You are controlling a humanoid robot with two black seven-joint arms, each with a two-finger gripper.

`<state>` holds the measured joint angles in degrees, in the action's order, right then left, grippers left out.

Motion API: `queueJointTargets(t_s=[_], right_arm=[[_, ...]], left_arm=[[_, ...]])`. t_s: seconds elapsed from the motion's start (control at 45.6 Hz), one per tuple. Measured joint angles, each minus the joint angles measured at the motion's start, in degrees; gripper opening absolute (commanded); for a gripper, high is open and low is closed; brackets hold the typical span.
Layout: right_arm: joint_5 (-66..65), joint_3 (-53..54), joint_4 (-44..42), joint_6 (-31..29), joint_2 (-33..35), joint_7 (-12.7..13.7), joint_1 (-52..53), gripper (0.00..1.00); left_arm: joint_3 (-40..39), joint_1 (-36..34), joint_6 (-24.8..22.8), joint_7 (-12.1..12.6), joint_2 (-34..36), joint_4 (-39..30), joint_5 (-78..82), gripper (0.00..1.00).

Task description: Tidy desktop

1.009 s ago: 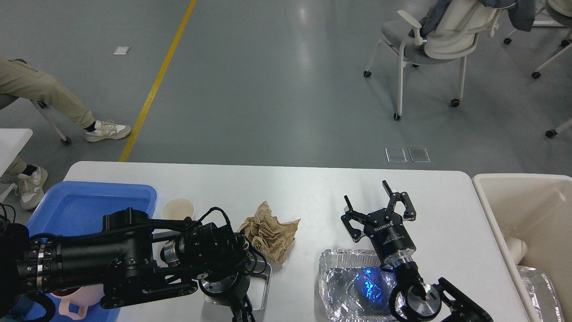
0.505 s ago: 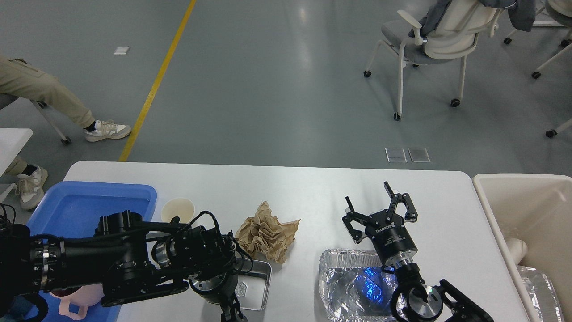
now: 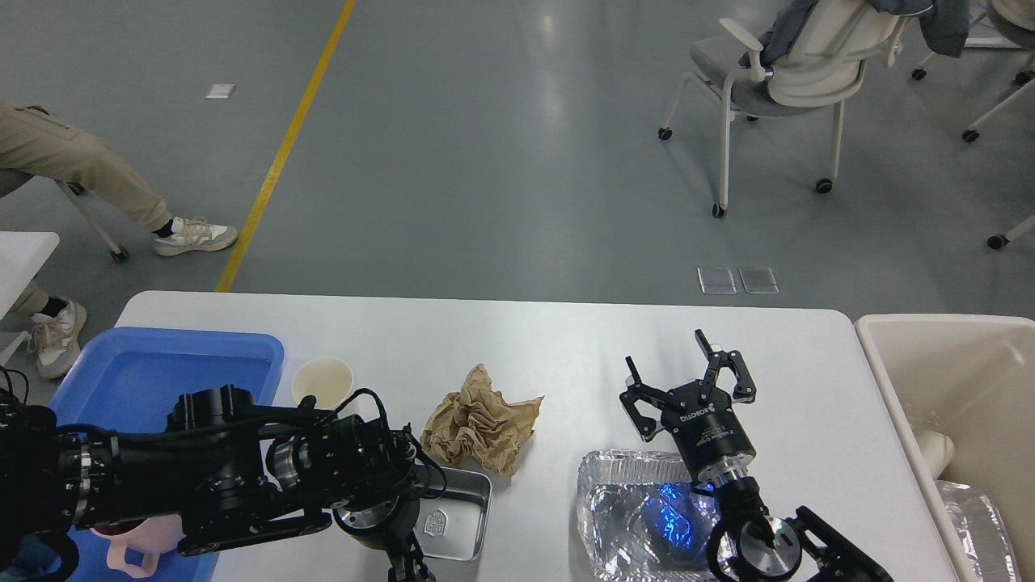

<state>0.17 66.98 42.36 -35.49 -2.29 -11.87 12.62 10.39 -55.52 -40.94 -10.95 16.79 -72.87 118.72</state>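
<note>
left hand (image 3: pixel 408 566) drawn back leftward, grip unclear, uncovering metal tray (image 3: pixel 454 513); right hand (image 3: pixel 687 373) fingers spread, empty.

My desktop (image 3: pixel 566 331) carries a blue tray (image 3: pixel 162 364), a paper cup (image 3: pixel 322 381), crumpled brown paper (image 3: pixel 481 420), a steel tray (image 3: pixel 461 517) and a foil container (image 3: pixel 631 509).

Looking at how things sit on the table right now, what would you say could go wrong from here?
1. The left gripper points down at the picture's bottom edge beside the metal tray; its fingers are hard to see, so a grasp could miss or shove the tray.
2. The left arm is close to the paper cup and crumpled brown paper and may knock them.
3. The open right gripper hovers above the foil container, which might crush easily.
</note>
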Motion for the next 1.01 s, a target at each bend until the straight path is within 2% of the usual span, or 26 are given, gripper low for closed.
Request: queueJointTargets(t_s=[0.132, 0.241, 0.329, 0.439, 0.592, 0.658, 0.68, 0.768, 1.009], right_arm=[[0.00, 0.00, -0.09, -0.08, 0.02, 0.00, 0.02, 1.00], [0.00, 0.00, -0.16, -0.09, 0.16, 0.04, 0.01, 1.00], [0.00, 0.00, -0.16, -0.10, 0.43, 0.04, -0.01, 1.00], [0.00, 0.00, -0.16, -0.16, 0.68, 0.04, -0.04, 1.00], [0.00, 0.00, -0.16, -0.19, 0.78, 0.07, -0.06, 1.00], [0.01, 0.00, -0.16, -0.19, 0.79, 0.06, -0.06, 1.00], [0.01, 0.00, -0.15, -0.19, 0.79, 0.06, -0.06, 1.00], [0.02, 0.00, -0.11, -0.19, 0.86, 0.07, -0.06, 1.00], [0.02, 0.00, -0.08, -0.24, 1.33, 0.08, -0.05, 1.00]], left_arm=[[0.49, 0.05, 1.62, -4.55, 0.17, 0.14, 3.05, 0.79], [1.72, -0.40, 3.66, -7.20, 0.54, 0.21, 4.34, 0.78], [2.25, -0.59, 4.59, -7.73, 0.75, 0.74, 5.08, 0.76], [2.41, -0.63, 5.35, -7.95, 0.91, 1.73, 5.65, 0.69], [2.44, -0.66, 6.69, -8.80, 0.96, 2.64, 6.79, 0.53], [2.44, -0.69, 7.03, -9.15, 0.99, 2.71, 7.46, 0.36], [2.44, -0.71, 7.05, -9.18, 1.01, 2.72, 7.59, 0.34], [2.51, -0.72, 7.01, -9.21, 1.11, 2.81, 7.85, 0.31], [2.61, -0.72, 6.69, -9.33, 2.43, 3.20, 8.02, 0.14]])
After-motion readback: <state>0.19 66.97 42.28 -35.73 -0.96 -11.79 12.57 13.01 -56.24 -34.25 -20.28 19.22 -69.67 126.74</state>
